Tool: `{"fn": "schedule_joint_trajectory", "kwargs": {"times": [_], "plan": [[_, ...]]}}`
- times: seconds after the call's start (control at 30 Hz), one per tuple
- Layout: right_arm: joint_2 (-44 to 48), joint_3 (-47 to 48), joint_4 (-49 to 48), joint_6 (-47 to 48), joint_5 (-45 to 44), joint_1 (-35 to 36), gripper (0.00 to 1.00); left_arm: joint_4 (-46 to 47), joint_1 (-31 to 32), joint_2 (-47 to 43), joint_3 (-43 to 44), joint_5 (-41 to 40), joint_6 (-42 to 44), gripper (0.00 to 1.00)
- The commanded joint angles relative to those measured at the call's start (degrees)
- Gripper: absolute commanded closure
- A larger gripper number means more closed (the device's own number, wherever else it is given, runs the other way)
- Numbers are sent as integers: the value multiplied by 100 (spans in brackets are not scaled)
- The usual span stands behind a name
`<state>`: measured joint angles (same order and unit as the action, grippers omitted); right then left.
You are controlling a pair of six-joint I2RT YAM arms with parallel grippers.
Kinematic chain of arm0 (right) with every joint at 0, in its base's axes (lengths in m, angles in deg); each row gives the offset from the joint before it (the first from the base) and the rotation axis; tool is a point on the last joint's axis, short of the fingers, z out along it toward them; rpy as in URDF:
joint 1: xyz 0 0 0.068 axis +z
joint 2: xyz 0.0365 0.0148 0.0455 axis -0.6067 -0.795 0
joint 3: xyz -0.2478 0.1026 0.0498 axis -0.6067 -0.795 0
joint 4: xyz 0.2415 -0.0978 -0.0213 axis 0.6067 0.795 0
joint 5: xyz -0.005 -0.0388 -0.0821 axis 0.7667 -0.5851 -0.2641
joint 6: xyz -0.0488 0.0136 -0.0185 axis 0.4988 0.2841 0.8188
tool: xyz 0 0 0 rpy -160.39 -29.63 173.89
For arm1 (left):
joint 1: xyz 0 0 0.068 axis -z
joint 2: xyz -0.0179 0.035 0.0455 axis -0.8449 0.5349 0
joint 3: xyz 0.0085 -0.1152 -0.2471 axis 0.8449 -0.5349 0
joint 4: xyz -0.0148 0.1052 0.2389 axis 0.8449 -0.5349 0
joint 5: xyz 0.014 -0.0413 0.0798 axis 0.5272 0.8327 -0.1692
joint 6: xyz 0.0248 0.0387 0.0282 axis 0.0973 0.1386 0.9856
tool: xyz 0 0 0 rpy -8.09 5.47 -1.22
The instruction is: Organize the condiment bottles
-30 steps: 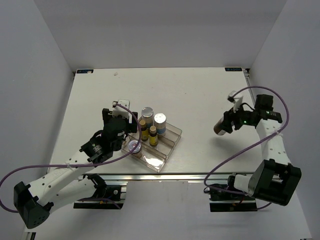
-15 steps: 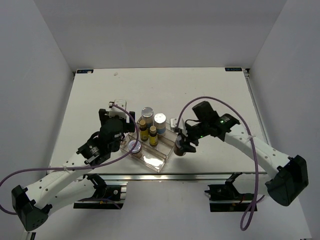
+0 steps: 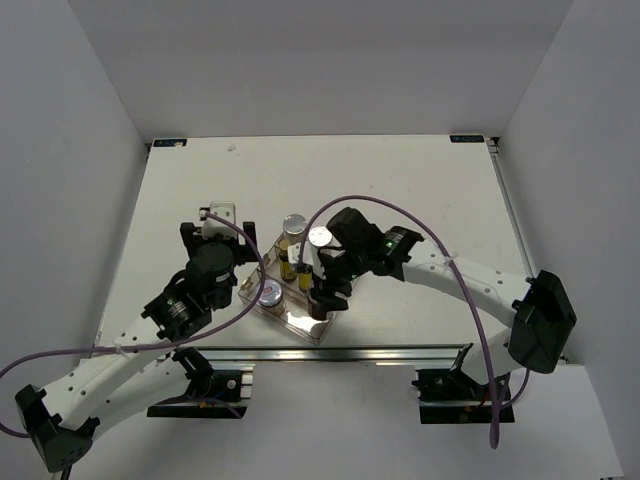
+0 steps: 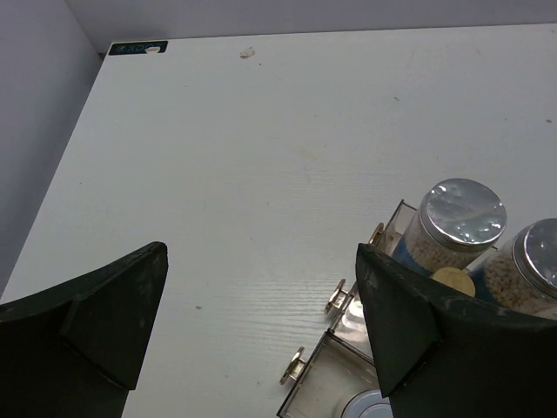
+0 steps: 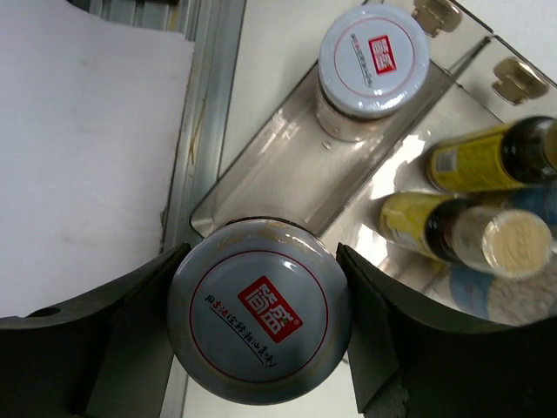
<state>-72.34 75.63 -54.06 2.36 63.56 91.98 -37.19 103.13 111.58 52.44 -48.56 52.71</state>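
Observation:
My right gripper [image 5: 261,326] is shut on a white-lidded jar [image 5: 259,322] and holds it over the near compartment of the clear tray [image 3: 305,325]. The other white-lidded jar [image 5: 372,63] stands in that same compartment; it also shows in the top view [image 3: 269,294]. Two slim yellow bottles [image 5: 466,228] stand in the middle row. Two silver-capped cylinders [image 4: 450,222] stand in the far row, also in the top view [image 3: 294,226]. My left gripper [image 4: 261,335] is open and empty, just left of the tray. In the top view the right gripper [image 3: 322,292] hides its jar.
The tray [image 4: 339,374] sits near the table's front edge, close to the metal rail [image 5: 196,157]. Small brass hinges [image 4: 338,299] stick out on the tray's left side. Bare white tabletop [image 3: 400,190] lies behind and to both sides.
My right arm has swung left from the table's right side, carrying the jar to above the tray's near compartment. My left gripper has drawn back to the left, away from the tray.

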Motion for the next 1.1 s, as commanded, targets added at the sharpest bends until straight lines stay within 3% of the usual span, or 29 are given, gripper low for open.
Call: {"fn": "schedule_joint_trajectory", "kwargs": {"times": [0.0, 0.17, 0.43, 1.07], "plan": [[-124, 356, -749, -498, 147, 144, 100, 57, -82, -148, -48, -331, 46, 2], [-405, 251, -1268, -859, 51, 162, 100, 57, -223, -297, -56, -499, 55, 2], [-625, -224, -2411, -1518, -863, 267, 100, 84, -434, -350, -57, -323, 46, 2], [-476, -461, -2262, -1501, -415, 522, 100, 119, -531, -350, -74, -147, 64, 2]]}}
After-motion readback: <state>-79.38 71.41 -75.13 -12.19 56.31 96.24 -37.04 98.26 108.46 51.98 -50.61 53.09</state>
